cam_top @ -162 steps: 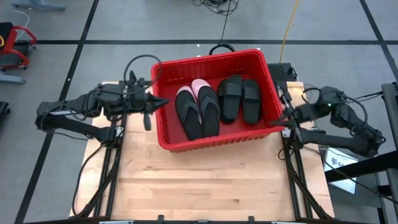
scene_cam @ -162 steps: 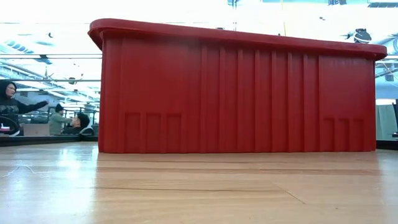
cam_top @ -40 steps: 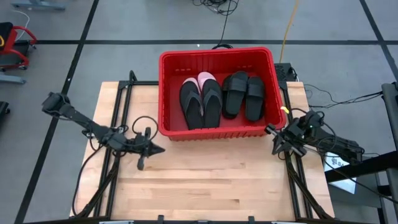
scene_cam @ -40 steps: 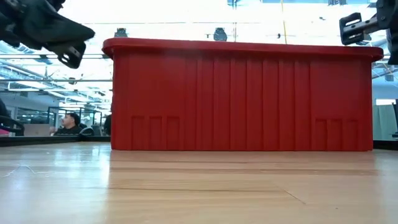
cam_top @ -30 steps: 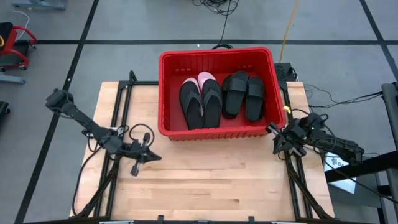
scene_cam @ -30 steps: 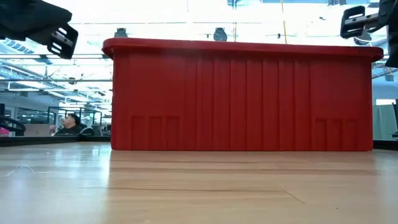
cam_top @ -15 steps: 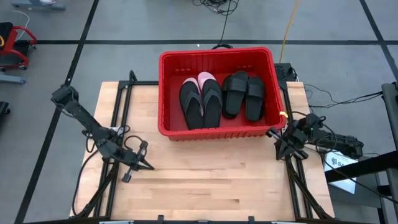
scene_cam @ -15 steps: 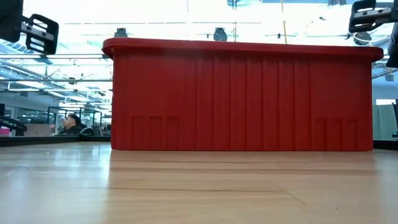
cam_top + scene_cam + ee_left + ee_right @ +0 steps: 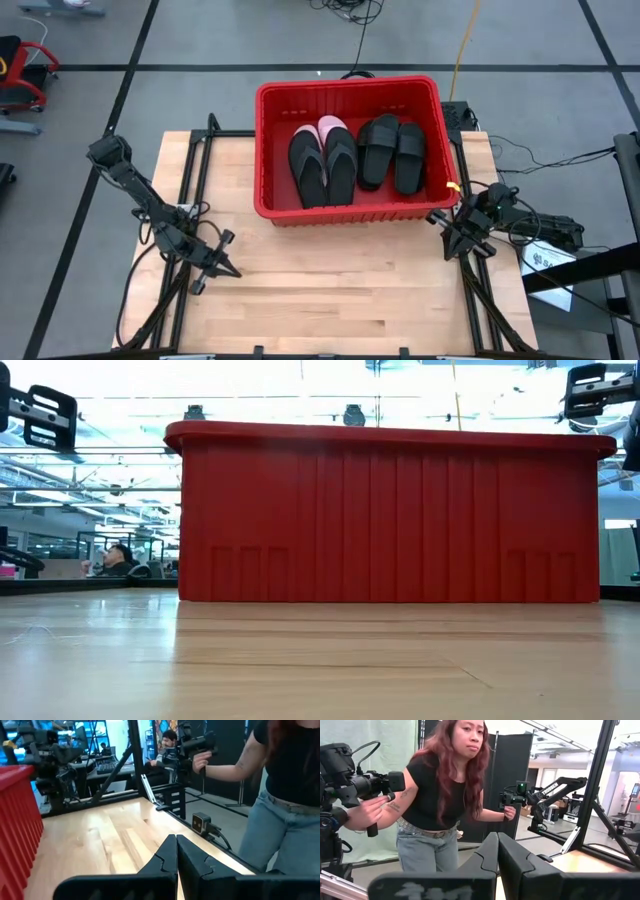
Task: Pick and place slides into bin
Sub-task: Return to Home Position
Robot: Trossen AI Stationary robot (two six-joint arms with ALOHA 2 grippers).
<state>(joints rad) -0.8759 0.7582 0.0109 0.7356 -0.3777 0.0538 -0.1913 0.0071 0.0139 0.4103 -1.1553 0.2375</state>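
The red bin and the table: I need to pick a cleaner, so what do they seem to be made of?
The bin looks like moulded plastic: uniform red, ribbed walls, a thick rim, a slight sheen. The table looks like pale wood, probably butcher-block with a smooth sealed finish: parallel strips and grain show, with a soft sheen in the low view.

The bin [image 9: 345,86] is bright red with ribbed walls. The slides [image 9: 378,150] are black, next to dark flip-flops with pale pink at the far ends. The table [image 9: 330,290] is light brown wood in long strips
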